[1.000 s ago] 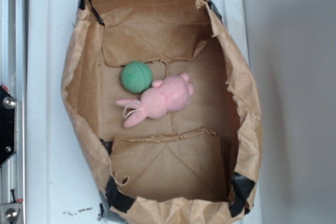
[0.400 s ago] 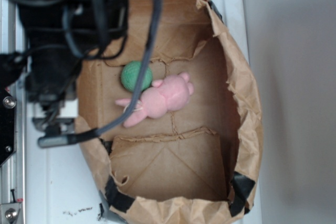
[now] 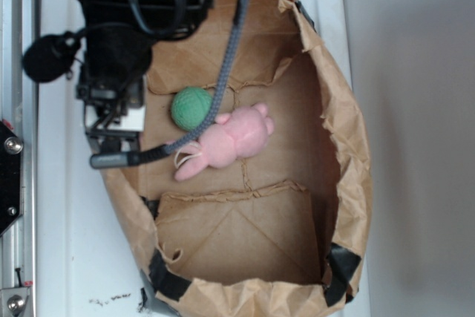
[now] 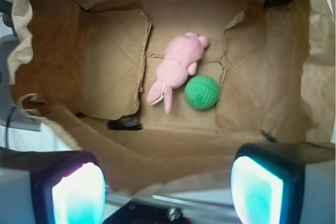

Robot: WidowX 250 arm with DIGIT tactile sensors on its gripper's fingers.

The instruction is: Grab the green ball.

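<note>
The gripper (image 4: 168,182) has moved right, over the paper bag's (image 3: 349,146) edge.

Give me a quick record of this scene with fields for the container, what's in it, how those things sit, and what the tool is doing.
container: open brown paper bag, laid flat, black tape at corners
contents: green ball, pink plush bunny
relation: ball right beside the bunny, seemingly touching it
tool: open, holding nothing
tool position: over the bag's edge, apart from the ball
cable: grey, hanging across the bag, crossing in front of the ball
task status: ball not yet grasped
</note>
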